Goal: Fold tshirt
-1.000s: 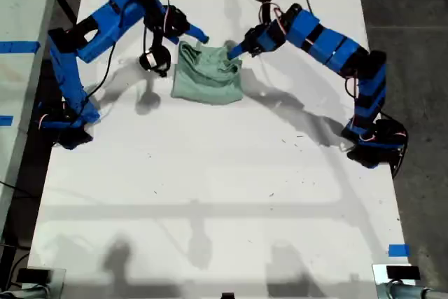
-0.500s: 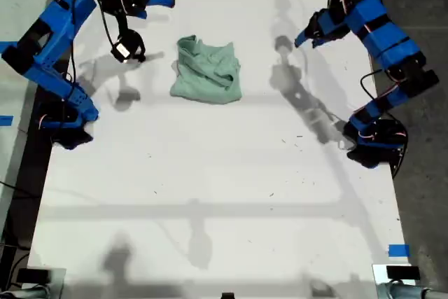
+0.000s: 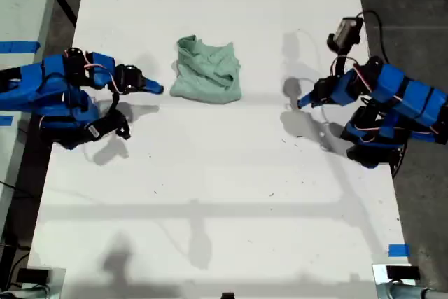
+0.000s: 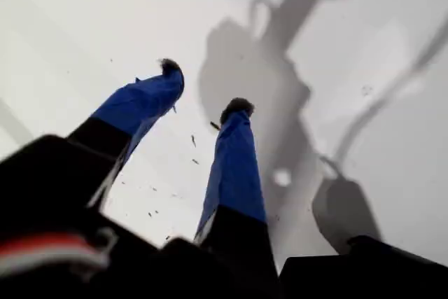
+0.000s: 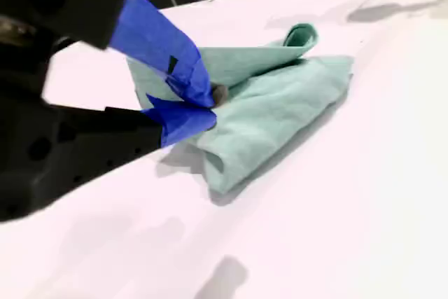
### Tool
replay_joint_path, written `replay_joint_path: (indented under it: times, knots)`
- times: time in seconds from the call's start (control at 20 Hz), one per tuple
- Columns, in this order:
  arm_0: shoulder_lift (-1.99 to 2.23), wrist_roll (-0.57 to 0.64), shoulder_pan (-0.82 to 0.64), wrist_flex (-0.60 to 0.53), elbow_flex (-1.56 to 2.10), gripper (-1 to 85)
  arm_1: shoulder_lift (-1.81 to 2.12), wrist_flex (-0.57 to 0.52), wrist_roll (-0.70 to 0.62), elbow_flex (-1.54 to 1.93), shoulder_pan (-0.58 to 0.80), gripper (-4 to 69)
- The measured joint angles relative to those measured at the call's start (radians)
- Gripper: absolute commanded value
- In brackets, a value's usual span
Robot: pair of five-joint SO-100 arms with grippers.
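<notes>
Exterior view: the tshirt (image 3: pixel 206 71) lies folded into a compact, wrinkled bundle on the white surface (image 3: pixel 224 194), toward the far end of the surface and slightly toward the exterior view's left of its middle. The bundle is close to square, so no long axis stands out. A raised fold ridge crosses it on a slant, and a small bunched lump sits at its far corner on the exterior view's left.

My second gripper (image 3: pixel 155 89) is low at the exterior view's left, pointing at the tshirt from just beside its near edge and not touching it. In the second wrist view, my second gripper (image 5: pixel 213 106) has its fingers (image 5: pixel 164 40) brought together at the tips with nothing between them, and the tshirt (image 5: pixel 280 103) stretches away beyond them, a curled flap standing up at its far end.

My first gripper (image 3: pixel 302 102) is at the exterior view's right, well apart from the tshirt and pointing toward the middle of the surface. In the first wrist view, my first gripper (image 4: pixel 203 85) has its fingers (image 4: pixel 234 166) spread apart over bare surface, holding nothing.
</notes>
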Motion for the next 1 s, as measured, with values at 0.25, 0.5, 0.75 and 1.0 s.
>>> replay_joint_path:
  times: [0.25,0.5,0.75,1.0]
  knots:
    - [0.650,-0.164,0.124,0.060,0.388,0.1,0.423,-0.003,0.156,0.275,-0.202,-1.3]
    - [0.726,-0.196,0.124,0.156,0.408,0.1,0.503,-0.100,0.204,0.400,-0.247,-1.1]
    - [0.726,-0.196,0.103,0.158,0.408,0.1,-0.244,-0.379,0.060,-0.046,-0.267,-1.1]
    - [0.726,-0.196,0.104,0.158,0.408,0.1,-1.152,-0.362,-0.183,-0.859,-0.267,-1.2]
